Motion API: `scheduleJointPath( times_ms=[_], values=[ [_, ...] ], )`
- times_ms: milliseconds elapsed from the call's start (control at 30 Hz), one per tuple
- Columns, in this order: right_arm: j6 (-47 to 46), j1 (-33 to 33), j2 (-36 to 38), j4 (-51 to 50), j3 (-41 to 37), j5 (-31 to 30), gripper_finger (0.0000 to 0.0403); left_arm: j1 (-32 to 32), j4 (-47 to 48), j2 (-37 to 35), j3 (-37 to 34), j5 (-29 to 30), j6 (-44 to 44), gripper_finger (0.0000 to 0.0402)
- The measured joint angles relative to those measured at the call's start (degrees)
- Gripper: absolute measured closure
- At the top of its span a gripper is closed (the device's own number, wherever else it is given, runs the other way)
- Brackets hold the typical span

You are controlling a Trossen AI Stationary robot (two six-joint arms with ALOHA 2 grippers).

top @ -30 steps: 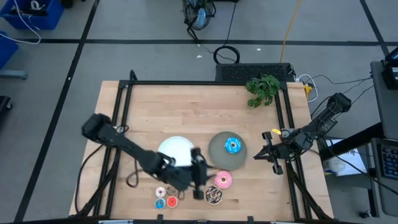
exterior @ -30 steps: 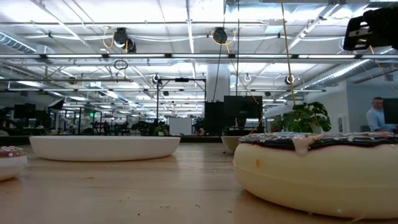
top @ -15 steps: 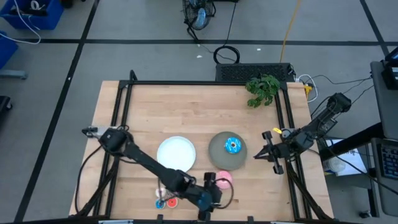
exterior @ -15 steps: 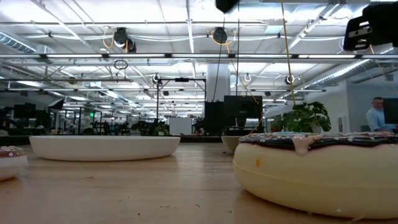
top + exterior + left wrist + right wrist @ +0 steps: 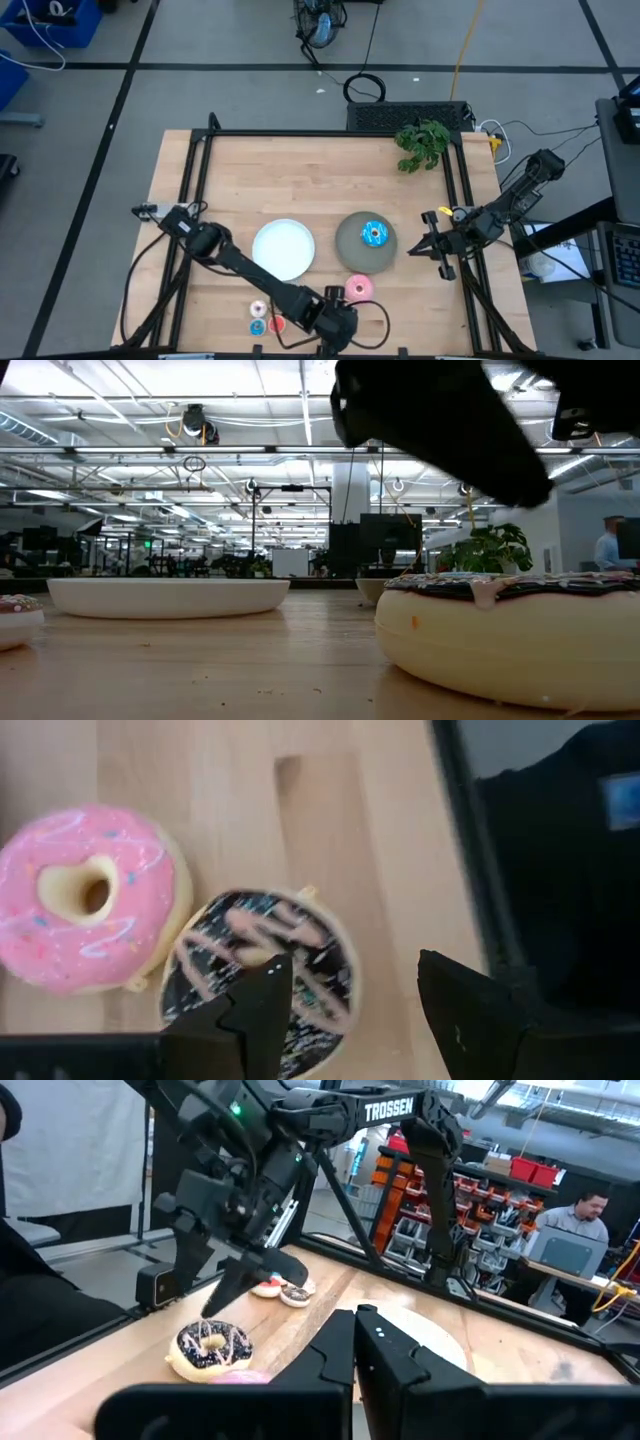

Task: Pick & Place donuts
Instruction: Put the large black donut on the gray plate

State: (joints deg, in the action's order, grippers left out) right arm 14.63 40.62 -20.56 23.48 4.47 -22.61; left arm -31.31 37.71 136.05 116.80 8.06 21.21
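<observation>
The brown drizzled donut (image 5: 300, 945) lies flat on the wood near the table's front edge, beside the pink donut (image 5: 358, 289). My left gripper (image 5: 350, 1010) hangs open just above the brown donut. One finger (image 5: 255, 1015) is over its icing and the other (image 5: 470, 1020) is past its outer side. In the high view this gripper (image 5: 338, 322) hides the brown donut. The blue sprinkled donut (image 5: 373, 235) rests on the grey-green plate (image 5: 350, 250). Four tiny donuts (image 5: 266, 320) lie left of my left gripper. My right gripper (image 5: 437, 250) waits shut at the table's right edge.
The white plate (image 5: 283, 248) lies left of the grey-green plate. A green plant (image 5: 422, 142) sits at the far right corner. A black frame rail (image 5: 465, 200) runs along the table's sides. Bare wood stretches across the far half.
My left gripper has come down and moved toward the table's near edge, tipping from nearly level to pointing steeply down. It now hangs over the brown drizzled donut. The donuts have kept their places.
</observation>
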Motion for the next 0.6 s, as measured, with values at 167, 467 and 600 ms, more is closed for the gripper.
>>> scheduleJointPath(
  times_ms=[167, 467, 600],
  values=[
    [0.1, 0.0, 0.0, 1.2, 0.0, 0.0, 0.0402, 0.0, 2.0, 1.0, -0.1, 0.6, -0.6, 0.0183],
    [1.7, 0.0, 0.0, 1.7, 0.0, -0.1, 0.0402, -0.5, 3.8, 3.0, -0.1, 1.0, -0.4, 0.0183],
    [2.1, 0.0, 0.0, 1.5, 0.0, -0.1, 0.0402, -0.4, 3.4, 3.5, -0.1, 1.3, -2.0, 0.0183]
  ],
)
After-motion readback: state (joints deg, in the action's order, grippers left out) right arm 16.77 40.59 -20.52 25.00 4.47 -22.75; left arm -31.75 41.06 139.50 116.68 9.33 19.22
